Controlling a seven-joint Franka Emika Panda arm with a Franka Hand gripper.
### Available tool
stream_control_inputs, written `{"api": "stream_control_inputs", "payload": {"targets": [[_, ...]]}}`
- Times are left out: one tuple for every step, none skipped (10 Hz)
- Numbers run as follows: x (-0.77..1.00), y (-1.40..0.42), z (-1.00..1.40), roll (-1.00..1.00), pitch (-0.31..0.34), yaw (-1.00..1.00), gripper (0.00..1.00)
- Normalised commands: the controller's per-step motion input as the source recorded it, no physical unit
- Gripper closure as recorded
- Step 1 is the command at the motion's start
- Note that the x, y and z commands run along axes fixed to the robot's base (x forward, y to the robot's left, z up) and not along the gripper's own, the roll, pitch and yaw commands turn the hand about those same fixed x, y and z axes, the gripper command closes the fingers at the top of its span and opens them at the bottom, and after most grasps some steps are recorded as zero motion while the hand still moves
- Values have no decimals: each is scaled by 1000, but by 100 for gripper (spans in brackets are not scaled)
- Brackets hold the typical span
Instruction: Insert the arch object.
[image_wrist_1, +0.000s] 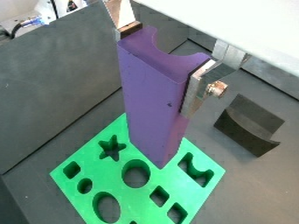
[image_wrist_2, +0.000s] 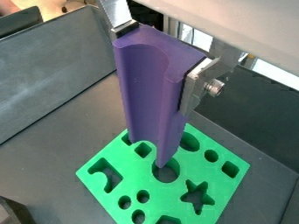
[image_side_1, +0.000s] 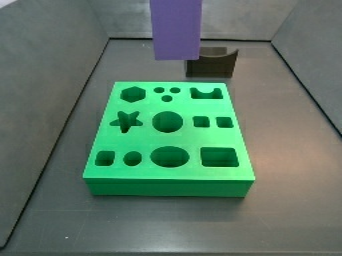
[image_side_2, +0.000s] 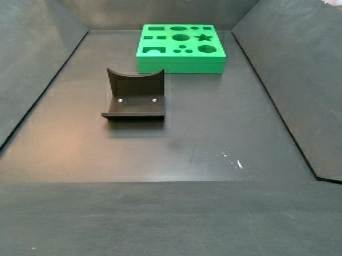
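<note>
Above the green board, the tall, smooth, matte purple arch object (image_wrist_1: 153, 92) hung upright, clamped between the flat silver plates of the pincer (image_wrist_1: 163, 66); one finger (image_wrist_1: 200, 85) pressed on its side face in both wrist views, while the opposite finger was plainly visible at the upper-left end of the block's top. The flat green plastic board with shaped cut-outs (image_side_1: 170, 135) lay on the dark grey surface (image_side_2: 174, 150) toward its far edge, as a side view showed.

By the look of things, pickup and lifting were done and insertion was not. In both wrist views the block's lower end stood over the board's middle, yet whether it touched the green top or hovered clear could not be told. Alignment with the matching arch-shaped cut-out (image_wrist_1: 197, 169) and the push down were left.

Much was cut off. In a side view only the lower part of the purple block (image_side_1: 175, 28) entered from the upper edge, pincer out of frame. Another side view showed no block or pincer at all, just the board (image_side_2: 183, 48) and the dark curved bracket fixture (image_side_2: 134, 96) resting on the surface.
</note>
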Motion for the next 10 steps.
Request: {"api": "stream_control_inputs", "payload": {"targets": [[0, 91, -220, 0, -4, 0, 100], [171, 206, -486, 110, 0, 6, 100], [429, 231, -523, 99, 61, 0, 100], [451, 254, -569, 87, 51, 0, 100], [449, 289, -617, 53, 44, 0, 100], [266, 269, -594, 37, 0, 0, 100], [211, 217, -534, 4, 0, -37, 100], [229, 194, -471, 29, 34, -29, 100], [200, 177, -451, 61, 20, -29, 100], [183, 163, -431, 56, 10, -37, 100]]}}
